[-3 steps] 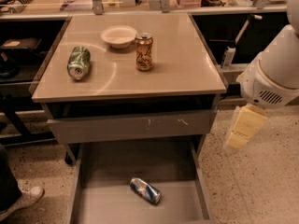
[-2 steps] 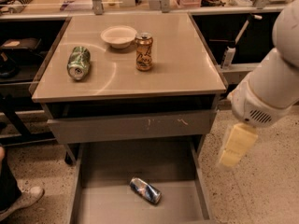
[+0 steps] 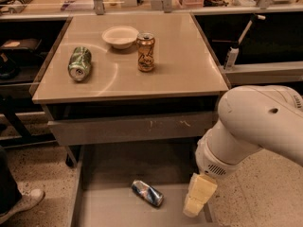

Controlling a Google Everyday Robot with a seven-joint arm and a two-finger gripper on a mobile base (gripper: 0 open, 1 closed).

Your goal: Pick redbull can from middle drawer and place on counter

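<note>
Over the right wall of the middle drawer (image 3: 106, 209) we find the gripper (image 3: 199, 201), apart from the redbull can (image 3: 147, 193); clenched or released, we cannot tell. Drawer front cut off.

The counter (image 3: 180, 65) is glossy beige-tan, with pale curved reflections on it. On it lie a green can (image 3: 79, 63) with a silver end, an orange-gold can (image 3: 146, 52) with pale markings, and a plain cream-white bowl (image 3: 120, 36). The drawer front (image 3: 128, 126) is dull grey, with small light scratches. The middle drawer (image 3: 113, 212) is flat grey inside, and the redbull can (image 3: 147, 193) in it is blue and silver with a touch of red. The gripper (image 3: 199, 200) is pale cream-yellow and hangs over the drawer's right side, just beside this can. The arm (image 3: 255, 122) is smooth white. The floor (image 3: 33, 169) is beige, speckled with dark dots, and a white shoe (image 3: 21, 203) stands on it.
</note>
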